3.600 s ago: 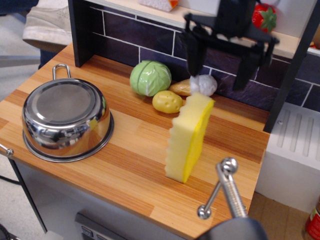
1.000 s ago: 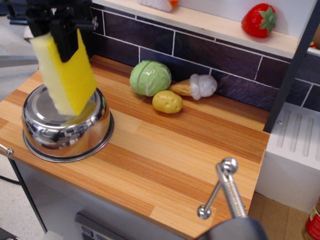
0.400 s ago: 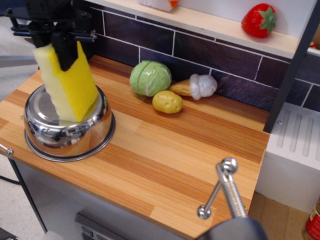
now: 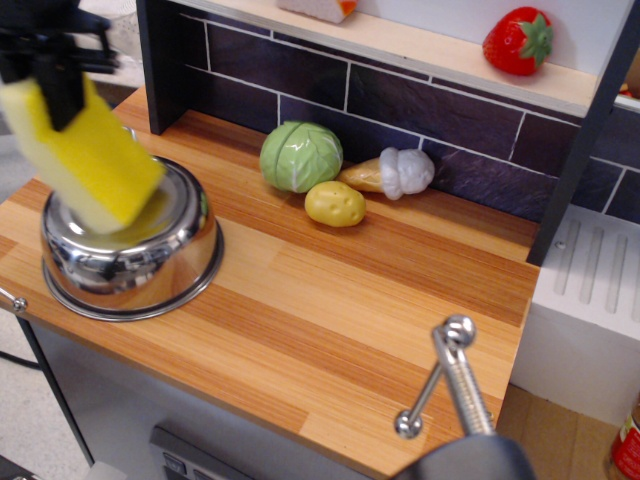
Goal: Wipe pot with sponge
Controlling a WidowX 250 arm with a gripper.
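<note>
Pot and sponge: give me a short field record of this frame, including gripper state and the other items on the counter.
pot: upside down on the counter's left end, shiny base up
sponge: tilted, lower end on the pot's base
gripper: shut on the sponge's upper end
wipe stage: sponge in contact with pot
cabbage: by the tiled back wall
potato: in front of the cabbage
strawberry: on the shelf

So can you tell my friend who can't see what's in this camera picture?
A black gripper holds a yellow sponge tilted on an upside-down shiny pot at the wooden counter's left end. Behind sit a cabbage, potato and ice cream cone.
</note>
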